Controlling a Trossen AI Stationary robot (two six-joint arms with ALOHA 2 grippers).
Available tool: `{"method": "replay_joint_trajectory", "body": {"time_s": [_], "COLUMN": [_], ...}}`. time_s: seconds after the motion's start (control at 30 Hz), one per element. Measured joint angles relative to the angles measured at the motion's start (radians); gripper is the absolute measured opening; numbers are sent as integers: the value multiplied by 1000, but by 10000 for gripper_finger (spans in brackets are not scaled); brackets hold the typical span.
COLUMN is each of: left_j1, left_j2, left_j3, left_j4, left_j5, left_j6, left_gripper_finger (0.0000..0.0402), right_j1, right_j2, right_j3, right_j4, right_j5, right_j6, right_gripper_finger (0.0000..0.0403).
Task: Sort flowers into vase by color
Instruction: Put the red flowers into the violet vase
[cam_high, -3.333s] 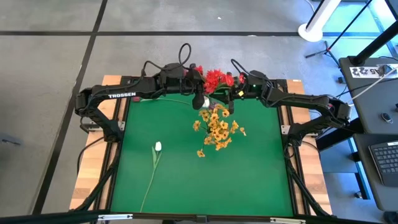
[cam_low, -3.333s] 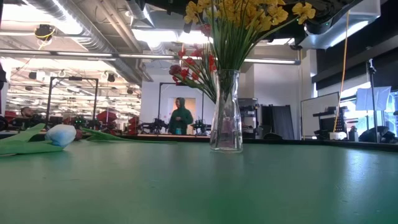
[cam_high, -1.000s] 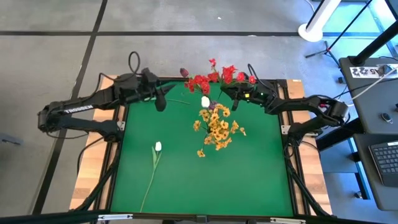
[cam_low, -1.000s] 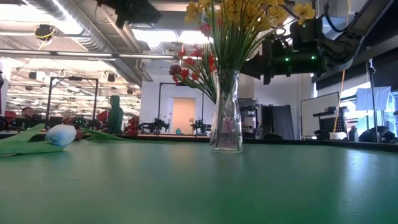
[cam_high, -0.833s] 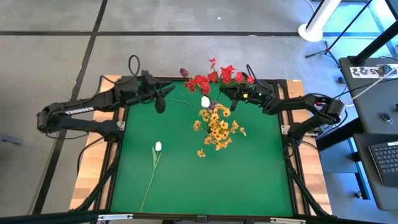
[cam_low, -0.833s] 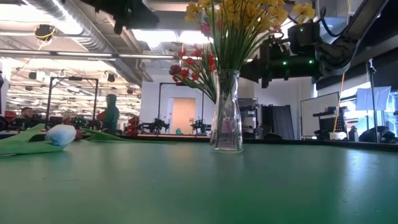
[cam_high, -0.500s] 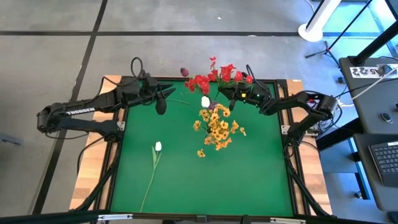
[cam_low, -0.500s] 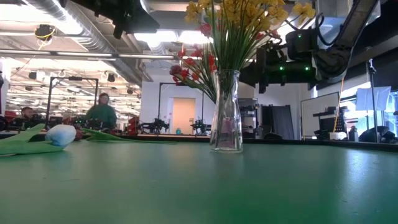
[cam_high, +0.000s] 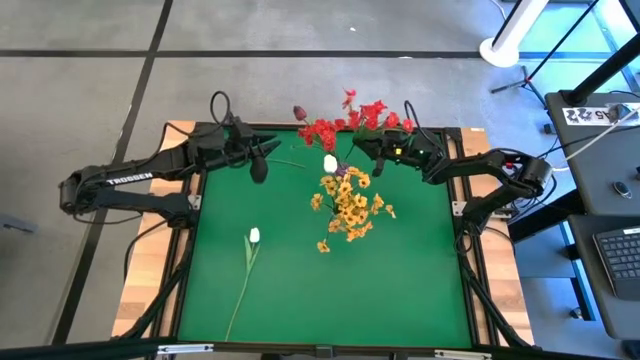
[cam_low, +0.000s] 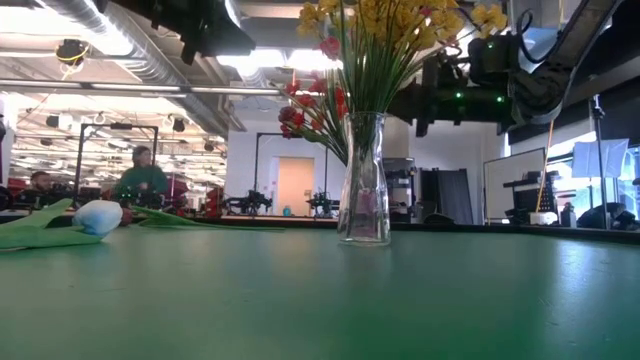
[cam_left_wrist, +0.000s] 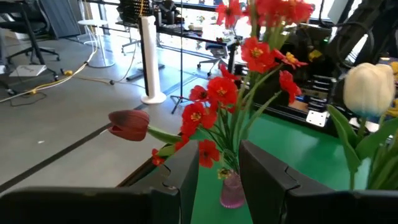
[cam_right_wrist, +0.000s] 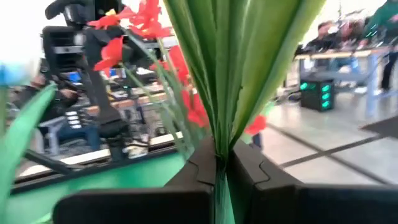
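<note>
At the back edge of the table the red flowers (cam_high: 355, 118) are bunched up right where the right gripper (cam_high: 380, 160) sits. From its wrist cam the jaws are pressed onto a fat bundle of green stems (cam_right_wrist: 239, 74), so it's pinching them, reds fanning out above. There's a maroon bud (cam_high: 299, 112) sticking out on the left of that bunch too, and it looks like there's a small pinkish vase (cam_left_wrist: 231, 190) under the reds in the left wrist view.

Just in front of that, mid-table, the yellow flowers (cam_high: 350, 205) are already standing in a clear vase (cam_low: 364, 180). A white tulip (cam_high: 330, 163) pokes up between the yellows and the reds; can't tell which vase it's in. Another white tulip (cam_high: 254, 236) is lying flat on the green mat (cam_high: 420, 290), well apart on the left side, stem trailing toward the front edge.

The left gripper (cam_high: 258, 166) hangs at the back left with its jaws spread, holding nothing, pointed at the reds.

My read: reds are being settled into their vase, so that step's nearly done. Next it'd need to let go without tipping the bunch, then somebody fetches the loose tulip. The left arm's closer. That thin stem flat on the mat looks fiddly to pinch.

A person (cam_low: 140, 180) is in the room way behind.
</note>
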Motion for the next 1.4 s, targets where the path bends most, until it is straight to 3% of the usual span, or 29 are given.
{"method": "replay_joint_trajectory", "body": {"time_s": [0.1,0.33,0.7,1.13,1.4], "left_j1": [5,4,4,4,4], "left_j2": [0,0,0,0,0], "left_j3": [0,0,0,0,0], "left_j4": [0,1,-1,-54,-81], "left_j5": [0,0,0,0,0], "left_j6": [0,-3,-22,-29,-36], "left_gripper_finger": [109,109,109,109,109], "right_j1": [10,78,78,78,78], "right_j2": [0,1,1,0,-82], "right_j3": [0,0,0,0,0], "right_j4": [-48,-156,-170,-292,-431], "right_j5": [-18,97,90,53,46], "right_j6": [14,-72,-73,-72,-74], "right_gripper_finger": [17,12,29,186,238]}}
